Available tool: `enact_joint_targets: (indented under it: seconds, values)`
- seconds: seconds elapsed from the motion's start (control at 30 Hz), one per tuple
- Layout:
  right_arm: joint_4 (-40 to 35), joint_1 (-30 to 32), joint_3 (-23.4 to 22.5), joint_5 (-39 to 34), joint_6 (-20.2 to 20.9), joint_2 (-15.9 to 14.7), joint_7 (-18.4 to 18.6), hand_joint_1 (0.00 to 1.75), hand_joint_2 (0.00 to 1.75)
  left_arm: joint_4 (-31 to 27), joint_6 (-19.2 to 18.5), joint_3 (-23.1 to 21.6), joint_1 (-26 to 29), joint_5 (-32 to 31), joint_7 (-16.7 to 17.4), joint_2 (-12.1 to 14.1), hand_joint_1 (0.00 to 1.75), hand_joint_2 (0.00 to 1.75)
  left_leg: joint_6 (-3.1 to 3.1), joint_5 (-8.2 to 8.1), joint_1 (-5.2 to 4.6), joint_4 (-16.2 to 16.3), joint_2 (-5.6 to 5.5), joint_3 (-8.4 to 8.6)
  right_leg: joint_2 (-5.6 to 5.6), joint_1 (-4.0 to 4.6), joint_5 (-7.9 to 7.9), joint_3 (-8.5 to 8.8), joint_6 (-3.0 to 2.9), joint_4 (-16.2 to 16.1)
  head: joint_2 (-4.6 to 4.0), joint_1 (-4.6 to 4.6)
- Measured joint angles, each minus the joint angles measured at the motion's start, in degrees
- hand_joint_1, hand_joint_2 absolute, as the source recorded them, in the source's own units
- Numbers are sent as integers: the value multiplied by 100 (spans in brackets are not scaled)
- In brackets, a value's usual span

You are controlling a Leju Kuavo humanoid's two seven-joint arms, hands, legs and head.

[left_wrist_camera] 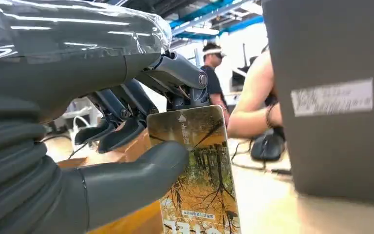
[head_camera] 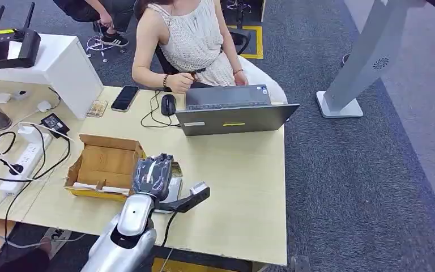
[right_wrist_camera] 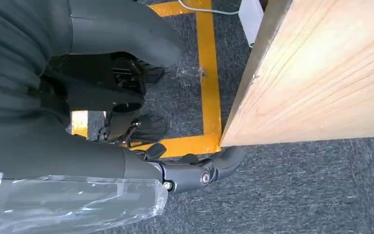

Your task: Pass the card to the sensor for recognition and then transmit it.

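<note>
My left hand (head_camera: 152,174) hovers over the middle of the wooden table (head_camera: 243,187), right beside the cardboard box (head_camera: 105,165). It pinches a card (left_wrist_camera: 199,165) printed with yellow autumn trees between thumb and fingers (left_wrist_camera: 126,131); the card's edge (head_camera: 176,169) peeks out past the hand. A pale flat device (head_camera: 173,191) lies on the table just under the hand, mostly hidden by it. My right hand (right_wrist_camera: 126,112) hangs beside the table's wooden side (right_wrist_camera: 321,73) over the carpet, holding nothing, thumb and fingers apart.
An open laptop (head_camera: 232,110) stands at the table's far edge with a person (head_camera: 190,39) seated behind it; a mouse (head_camera: 168,104) and phone (head_camera: 124,97) lie nearby. A power strip (head_camera: 22,161) and cables lie at the left. A grey stand (head_camera: 362,56) rises on the carpet at right.
</note>
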Motion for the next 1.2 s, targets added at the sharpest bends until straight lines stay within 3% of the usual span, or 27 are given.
enact_joint_targets:
  seconds: [0.37,0.57,0.7,0.87,1.0,1.07,1.2]
  values:
    - [0,14,0,17,-76,2,72,0,175,372,-335,0,1,-7,190,-17,175,175,0,0,0,0,0,0,0,0,0,0,0,0,0,0]
    - [0,21,0,15,-79,2,77,0,175,420,-326,0,-13,-7,190,-20,175,175,0,0,0,0,0,0,0,0,0,0,0,0,0,0]
    - [0,38,0,9,-76,2,50,0,175,385,129,0,-27,-2,114,-28,175,175,0,1,0,0,0,1,-1,0,1,-1,0,0,0,0]
    - [0,56,2,81,-68,2,7,0,175,-96,1213,30,-251,-4,-15,-9,175,175,0,1,0,0,-1,0,-1,0,2,1,1,2,0,0]
    - [4,47,44,175,-76,2,7,0,175,-347,2104,144,-586,-7,-11,180,175,175,-1,1,0,0,-1,1,-1,1,2,1,1,6,0,0]
    - [7,38,79,203,-76,2,42,0,175,-352,2170,247,-815,-7,2,315,175,175,-4,4,2,0,-1,1,-2,2,2,-1,0,10,0,2]
    - [15,23,168,203,-76,0,92,0,175,-190,1899,507,-1346,-7,40,529,175,175,-6,10,3,0,-2,0,-4,2,2,-2,0,12,0,0]
